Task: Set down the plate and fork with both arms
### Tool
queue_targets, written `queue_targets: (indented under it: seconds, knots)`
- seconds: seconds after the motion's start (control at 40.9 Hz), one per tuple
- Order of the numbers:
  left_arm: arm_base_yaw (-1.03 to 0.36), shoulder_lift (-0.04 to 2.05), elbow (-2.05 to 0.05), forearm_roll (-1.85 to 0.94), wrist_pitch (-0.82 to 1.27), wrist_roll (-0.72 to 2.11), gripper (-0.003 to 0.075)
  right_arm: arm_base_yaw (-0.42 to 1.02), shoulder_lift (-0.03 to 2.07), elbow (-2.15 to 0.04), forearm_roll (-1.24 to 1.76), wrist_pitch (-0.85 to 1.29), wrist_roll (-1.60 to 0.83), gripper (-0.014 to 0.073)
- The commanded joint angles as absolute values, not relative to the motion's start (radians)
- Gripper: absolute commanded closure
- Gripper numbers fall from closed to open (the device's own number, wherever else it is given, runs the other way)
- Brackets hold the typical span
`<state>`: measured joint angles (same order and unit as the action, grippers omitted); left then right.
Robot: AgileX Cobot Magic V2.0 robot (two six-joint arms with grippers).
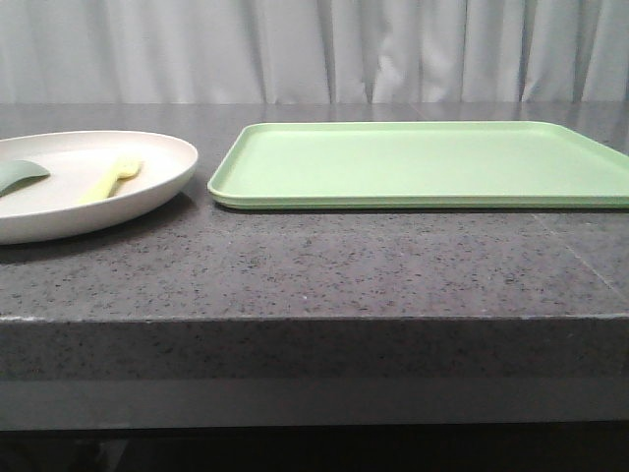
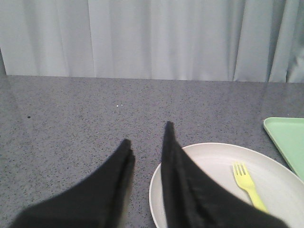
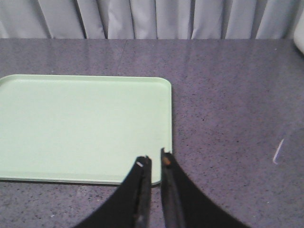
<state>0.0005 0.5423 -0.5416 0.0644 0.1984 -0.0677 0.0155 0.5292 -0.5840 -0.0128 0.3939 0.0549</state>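
Note:
The cream plate (image 1: 59, 202) sits on the dark speckled table at the far left. The pale yellow fork (image 1: 113, 177) lies in it. In the left wrist view, my left gripper (image 2: 147, 133) is open at the edge of the plate (image 2: 213, 159): one finger is over the plate's inside, the other over the table outside, and the rim runs between them. The fork (image 2: 247, 183) lies apart from the fingers. My right gripper (image 3: 154, 156) is slightly open and empty, above a corner of the light-green tray (image 3: 80, 123). Neither gripper shows in the front view.
The flat light-green tray (image 1: 423, 162) lies right of the plate, with a small gap between them. A grey-green rounded utensil (image 1: 18, 175) rests in the plate's left part. The table's front edge (image 1: 314, 320) is near. A curtain hangs behind.

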Motion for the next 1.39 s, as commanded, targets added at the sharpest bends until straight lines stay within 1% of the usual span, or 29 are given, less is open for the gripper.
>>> queue_targets:
  seconds: [0.0, 0.049, 0.073, 0.098, 0.147, 0.245, 0.44, 0.563, 0.685, 0.832, 0.979, 1.101, 1.223, 1.37]
  knots:
    - [0.001, 0.552, -0.578, 0.063, 0.115, -0.08, 0.0235, 0.016, 0.538, -0.621, -0.074, 0.3, 0.054, 0.0241]
    - [0.001, 0.552, -0.578, 0.063, 0.115, -0.08, 0.013, 0.016, 0.538, -0.621, -0.073, 0.296, 0.054, 0.0134]
    - [0.001, 0.552, -0.578, 0.063, 0.115, -0.08, 0.0112, 0.016, 0.538, -0.621, -0.073, 0.295, 0.054, 0.0091]
    - [0.001, 0.552, -0.578, 0.063, 0.115, -0.08, 0.0086, 0.016, 0.538, -0.621, -0.073, 0.293, 0.054, 0.003]
    - [0.001, 0.552, -0.578, 0.063, 0.115, -0.08, 0.0073, 0.016, 0.538, -0.621, -0.073, 0.291, 0.054, -0.0017]
    - [0.001, 0.552, -0.578, 0.063, 0.115, -0.08, 0.0087, 0.016, 0.538, -0.621, -0.073, 0.291, 0.054, 0.0003]
    - [0.001, 0.56, -0.58, 0.06, 0.113, -0.08, 0.0103, 0.016, 0.538, -0.621, -0.073, 0.288, 0.054, 0.0001]
    - [0.001, 0.635, -0.623, 0.06, 0.141, -0.08, 0.0103, 0.016, 0.538, -0.621, -0.073, 0.279, 0.054, 0.0001]
    - [0.001, 0.78, -0.76, 0.06, 0.288, -0.08, 0.0103, 0.016, 0.538, -0.621, -0.073, 0.277, 0.054, 0.0001]
    - [0.001, 0.985, -0.989, 0.06, 0.585, -0.08, 0.0103, 0.017, 0.538, -0.621, -0.072, 0.278, 0.054, 0.0001]
    - [0.001, 1.175, -1.171, 0.06, 0.811, -0.08, 0.0103, 0.017, 0.538, -0.621, -0.072, 0.285, 0.054, 0.0001]
    - [0.001, 1.307, -1.291, 0.064, 0.982, -0.08, 0.0133, 0.017, 0.538, -0.621, -0.072, 0.291, 0.054, 0.0001]
    - [0.001, 1.423, -1.369, 0.087, 1.083, -0.08, 0.0181, 0.017, 0.538, -0.621, -0.072, 0.292, 0.054, 0.0001]
    - [0.001, 1.521, -1.399, 0.082, 1.1, -0.08, 0.0232, 0.017, 0.538, -0.621, -0.072, 0.292, 0.054, 0.0001]
